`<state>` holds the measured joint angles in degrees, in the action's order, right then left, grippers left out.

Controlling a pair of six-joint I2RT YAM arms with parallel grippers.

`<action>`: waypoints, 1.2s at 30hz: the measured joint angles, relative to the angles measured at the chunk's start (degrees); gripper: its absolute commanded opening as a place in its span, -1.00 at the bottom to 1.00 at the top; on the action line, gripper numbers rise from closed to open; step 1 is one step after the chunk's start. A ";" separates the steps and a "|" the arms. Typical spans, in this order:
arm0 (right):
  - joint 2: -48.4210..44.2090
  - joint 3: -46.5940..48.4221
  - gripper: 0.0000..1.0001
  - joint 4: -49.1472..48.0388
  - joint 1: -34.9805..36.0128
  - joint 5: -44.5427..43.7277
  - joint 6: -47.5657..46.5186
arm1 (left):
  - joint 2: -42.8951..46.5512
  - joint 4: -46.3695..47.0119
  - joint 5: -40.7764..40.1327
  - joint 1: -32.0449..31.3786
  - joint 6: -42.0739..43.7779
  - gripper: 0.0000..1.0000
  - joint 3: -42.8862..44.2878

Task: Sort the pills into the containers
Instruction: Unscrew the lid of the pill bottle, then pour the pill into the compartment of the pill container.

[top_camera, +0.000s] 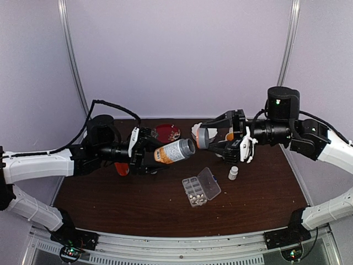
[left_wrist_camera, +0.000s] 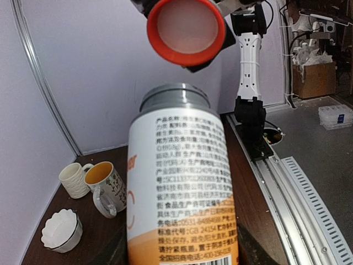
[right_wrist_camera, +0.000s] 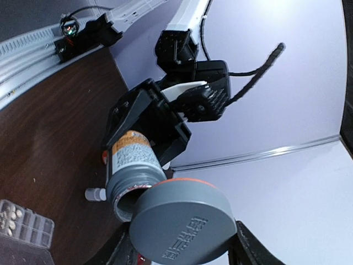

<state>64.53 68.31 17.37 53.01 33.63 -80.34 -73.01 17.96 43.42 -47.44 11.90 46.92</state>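
Logged clear flat rectangular plastic organizer box [top_camera: 193,193] lying on dark brown table [top_camera: 127,204], hinged lid [top_camera: 209,183] thrown open on its right side. Spotted a few tiny whitish round pills [top_camera: 194,194] in its square compartments; cannot tell exactly which cells. Noted left gripper [top_camera: 146,152] clenched round the barrel of an orange-labelled pill bottle [top_camera: 174,150] with grey neck, roughly level, raised beyond and left of the box, mouth uncapped and facing right. Noted right gripper [top_camera: 216,138] clamped on the round grey cap [top_camera: 202,138] with orange lining, raised beyond the box, just off the bottle mouth. Also a small white bottle [top_camera: 233,173] standing just right of the box. Judged pills light, hard, smooth: prone to roll, bounce, skitter; likely too small for these fingers to pinch reliably. Better handled in bulk: hold on bottle barrel, mouth brought over one cell of the box, tipped slowly. Cannot see inside the bottle.
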 measured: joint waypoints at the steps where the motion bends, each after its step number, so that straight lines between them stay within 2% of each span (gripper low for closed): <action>1: -1.57 -2.12 -1.00 -2.80 0.00 -0.24 4.55 | 0.00 -0.11 -0.79 -0.02 0.00 -0.81 -0.26; 6: -10.27 -12.39 -1.00 -14.95 0.00 -4.92 32.28 | 0.00 -1.99 -5.70 0.00 -0.11 -0.85 -1.18; 9: -14.05 -15.47 -1.00 -18.60 0.13 -8.50 46.75 | -0.35 -3.04 -7.74 0.00 -0.81 -0.90 -1.44; 13: -17.46 -18.10 -1.00 -20.04 0.33 -14.40 64.59 | -2.47 -2.16 -9.62 0.00 -2.86 -0.90 -2.43; 17: -19.12 -20.39 -1.00 -17.68 0.37 -20.48 77.16 | -5.25 -0.79 -10.97 -0.11 -4.20 -0.91 -5.07; 27: -21.29 -34.16 -1.00 -16.68 0.37 -24.28 96.70 | -10.45 2.34 -14.62 -2.36 -6.51 -1.00 -10.16; 36: -22.10 -35.36 -1.00 -16.24 0.37 -26.14 100.39 | -17.35 -2.27 -18.71 -3.10 -11.17 -1.00 -5.92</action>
<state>42.44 32.95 1.13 53.39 7.49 20.05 -90.37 15.68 24.71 -50.54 0.73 40.99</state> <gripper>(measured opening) 0.537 0.527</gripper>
